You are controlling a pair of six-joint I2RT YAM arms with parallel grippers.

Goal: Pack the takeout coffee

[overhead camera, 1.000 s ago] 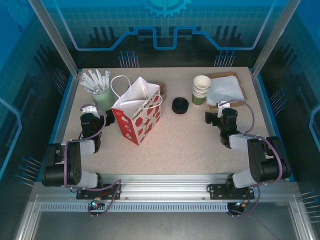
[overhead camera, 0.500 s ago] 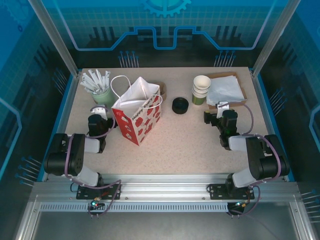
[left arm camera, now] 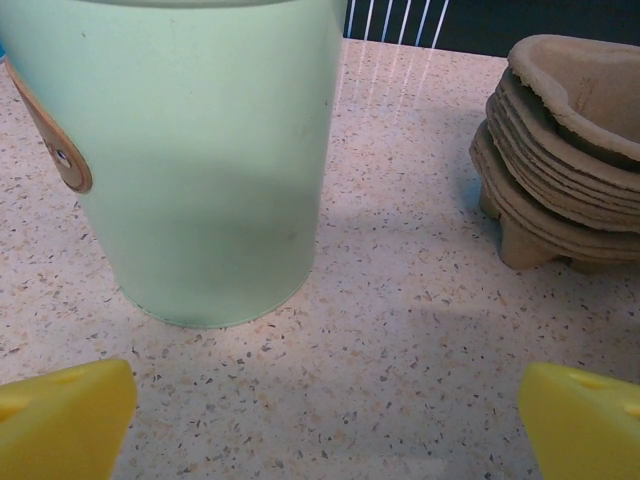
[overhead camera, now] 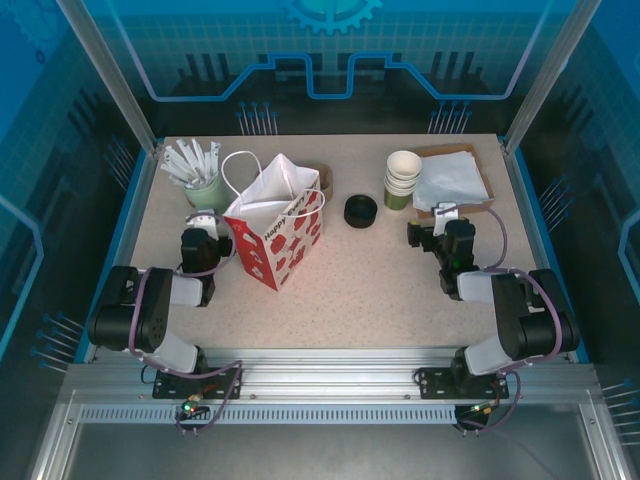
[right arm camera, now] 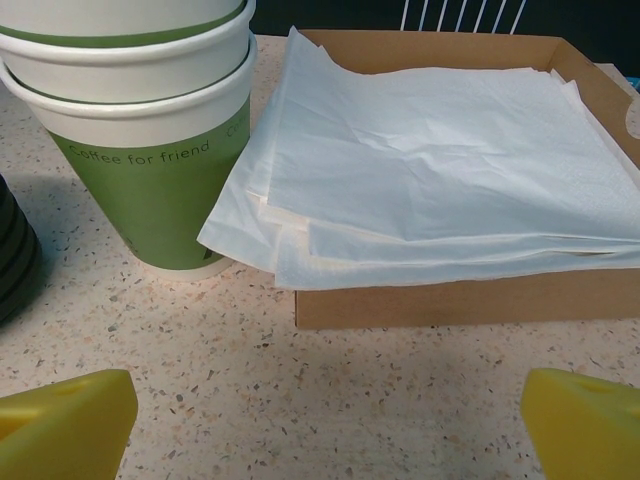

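The takeout coffee is out of view. A white paper bag with red prints stands open at the left centre of the table. My left gripper sits just left of the bag, open, with yellow fingertips wide apart over bare tabletop. In front of my left gripper is a mint-green cup. My right gripper is open too, above the table. In its wrist view my right gripper faces a stack of unlidded green cups and holds nothing.
The mint cup holds several white sachets. A stack of pulp cup carriers lies behind the bag. A squat black stack of lids sits mid-table. White napkins lie in a cardboard tray right of the cup stack.
My left gripper has shifted right, closer to the bag and mint cup, with its arm folding back. The right gripper has barely moved. Both stay open.
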